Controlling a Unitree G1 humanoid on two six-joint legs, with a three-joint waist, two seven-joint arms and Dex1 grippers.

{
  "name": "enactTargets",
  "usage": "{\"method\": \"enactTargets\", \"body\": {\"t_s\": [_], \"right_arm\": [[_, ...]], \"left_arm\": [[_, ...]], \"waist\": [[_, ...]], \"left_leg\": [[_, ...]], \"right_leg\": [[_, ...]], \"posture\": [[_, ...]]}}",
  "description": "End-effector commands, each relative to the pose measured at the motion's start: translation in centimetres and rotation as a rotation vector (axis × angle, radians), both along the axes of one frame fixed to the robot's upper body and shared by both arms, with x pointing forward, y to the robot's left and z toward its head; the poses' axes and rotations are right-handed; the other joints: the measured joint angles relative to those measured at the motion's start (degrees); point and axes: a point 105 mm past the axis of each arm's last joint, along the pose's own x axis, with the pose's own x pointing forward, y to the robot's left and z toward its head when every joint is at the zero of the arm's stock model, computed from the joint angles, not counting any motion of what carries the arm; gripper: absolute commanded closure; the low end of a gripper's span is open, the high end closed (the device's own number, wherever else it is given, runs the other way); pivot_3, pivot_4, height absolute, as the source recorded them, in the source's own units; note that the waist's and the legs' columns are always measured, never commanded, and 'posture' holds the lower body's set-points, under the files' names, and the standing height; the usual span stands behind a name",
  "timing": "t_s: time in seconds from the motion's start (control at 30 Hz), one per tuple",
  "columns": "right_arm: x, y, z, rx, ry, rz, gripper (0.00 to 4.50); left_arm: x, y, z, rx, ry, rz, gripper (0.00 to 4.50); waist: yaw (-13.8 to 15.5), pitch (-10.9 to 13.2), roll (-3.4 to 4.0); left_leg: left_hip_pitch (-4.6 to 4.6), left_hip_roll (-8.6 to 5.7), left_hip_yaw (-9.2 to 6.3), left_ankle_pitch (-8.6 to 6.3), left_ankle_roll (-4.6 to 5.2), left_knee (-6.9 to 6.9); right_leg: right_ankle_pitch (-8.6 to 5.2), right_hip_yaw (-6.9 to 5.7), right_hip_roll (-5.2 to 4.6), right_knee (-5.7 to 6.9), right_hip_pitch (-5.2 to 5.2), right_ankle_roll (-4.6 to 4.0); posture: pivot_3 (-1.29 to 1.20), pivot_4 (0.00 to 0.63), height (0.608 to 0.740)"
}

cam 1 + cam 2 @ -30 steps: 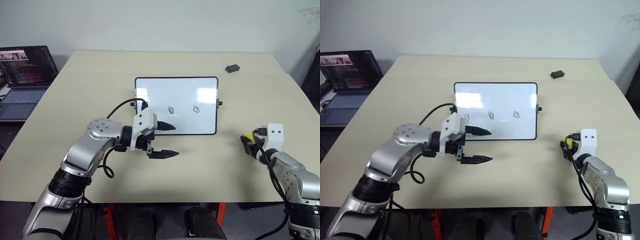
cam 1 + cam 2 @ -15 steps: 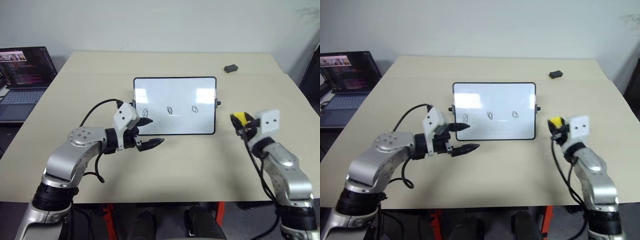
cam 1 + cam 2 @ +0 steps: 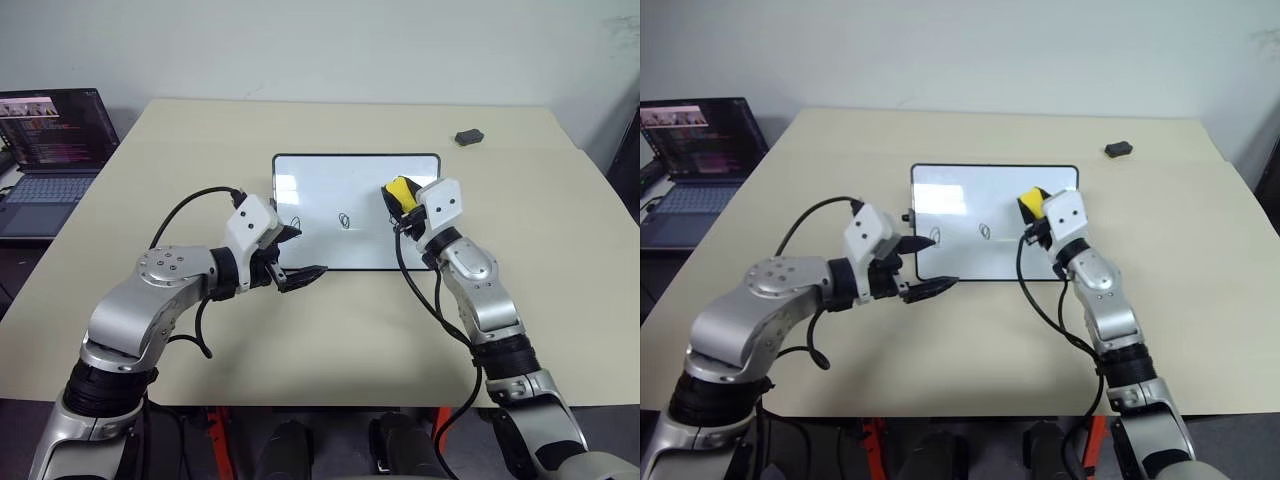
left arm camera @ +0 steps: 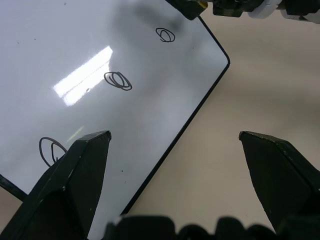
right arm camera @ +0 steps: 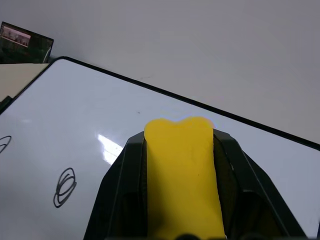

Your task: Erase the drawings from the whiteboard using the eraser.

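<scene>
I've swung the right gripper, clamped on the eraser, from the table edge over the whiteboard; nearest drawing sits just beneath, wiping next.

From the head, our paired eyes look forward and down over the worktop. Each wrist camera looks closely along its claw at the whiteboard, which all views share.

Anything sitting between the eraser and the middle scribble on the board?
No. In the right wrist view, only bare glossy whiteboard lies between the eraser, held in the right gripper, and the middle drawing.
</scene>
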Motion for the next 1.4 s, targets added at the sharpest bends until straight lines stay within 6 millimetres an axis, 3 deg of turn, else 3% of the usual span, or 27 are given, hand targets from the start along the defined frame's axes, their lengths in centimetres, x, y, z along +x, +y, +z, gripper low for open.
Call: {"method": "enactTargets", "body": {"t_s": [0.03, 0.33, 0.47, 0.63, 0.83, 1.03, 1.23, 1.4], "right_arm": [[-0.5, 0.7, 2.9, 0.023, -0.104, 0.043, 3.17], [-3.6, 7.0, 3.3, -0.118, -0.042, 0.274, 3.17], [-3.5, 9.6, 2.8, -0.235, -0.093, 0.281, 3.17], [-1.9, 13.8, 1.4, -0.399, -0.126, 0.284, 3.17], [-0.3, 16.1, 0.6, -0.48, -0.131, 0.271, 3.18], [1.8, 16.1, -1.8, -0.532, -0.021, 0.239, 3.18], [1.1, 14.9, -7.6, -0.654, 0.176, 0.327, 3.18], [0.6, 14.1, -9.4, -0.742, 0.21, 0.367, 3.18]], "left_arm": [[-0.1, 1.0, 1.1, -0.003, -0.047, 0.033, 0.0], [-0.7, 7.1, -0.6, 0.063, 0.016, 0.299, 0.0], [-0.2, 10.4, -1.4, 0.135, 0.023, 0.425, 0.0], [-0.2, 11.1, -1.9, 0.147, 0.042, 0.446, 0.0], [-0.2, 11.0, -2.0, 0.155, 0.045, 0.436, 0.0], [-0.4, 10.1, -2.0, 0.155, 0.046, 0.398, 0.0], [-0.4, 9.9, -2.0, 0.153, 0.048, 0.389, 0.0], [-0.1, 9.9, -1.8, 0.147, 0.047, 0.386, 0.0]], "waist": [[-0.12, 0.0, 0.0], [-1.05, 0.01, 0.01], [-1.03, 0.01, 0.01], [-1.11, 0.0, 0.0], [-1.2, 0.0, 0.0], [-1.33, 0.0, 0.0], [-1.45, -0.02, -0.03], [-1.31, -0.02, -0.02]], "left_leg": [[0.01, 0.0, -0.01, 0.0, 0.0, 0.0], [0.02, 0.06, -0.06, 0.0, 0.0, -0.03], [0.03, 0.02, -0.08, 0.0, 0.0, 0.0], [0.05, 0.01, -0.08, 0.0, -0.01, 0.0], [-0.11, 0.03, -0.06, 0.0, -0.03, -0.06], [-0.09, 0.02, -0.05, 0.0, -0.03, -0.06], [0.01, 0.02, -0.03, 0.0, -0.02, -0.06], [0.56, 0.01, -0.07, 0.01, -0.01, -0.06]], "right_leg": [[0.0, 0.0, 0.0, 0.02, 0.0, 0.0], [0.0, -0.02, 0.02, 0.07, -0.04, 0.0], [0.01, -0.05, 0.0, 0.08, -0.04, -0.01], [0.04, -0.09, -0.01, 0.08, -0.04, -0.07], [0.06, -0.07, -0.02, 0.04, -0.23, -0.1], [0.07, -0.06, -0.04, 0.07, -0.24, -0.12], [0.07, -0.05, -0.04, 0.12, -0.16, -0.12], [0.09, -0.08, -0.04, 0.15, 0.38, -0.16]], "posture": [[0.0, 0.15, 0.74], [0.0, 0.15, 0.74], [0.0, 0.15, 0.74], [0.0, 0.15, 0.74], [0.0, 0.15, 0.74], [0.0, 0.15, 0.74], [0.0, 0.15, 0.74], [0.0, 0.15, 0.74]]}}
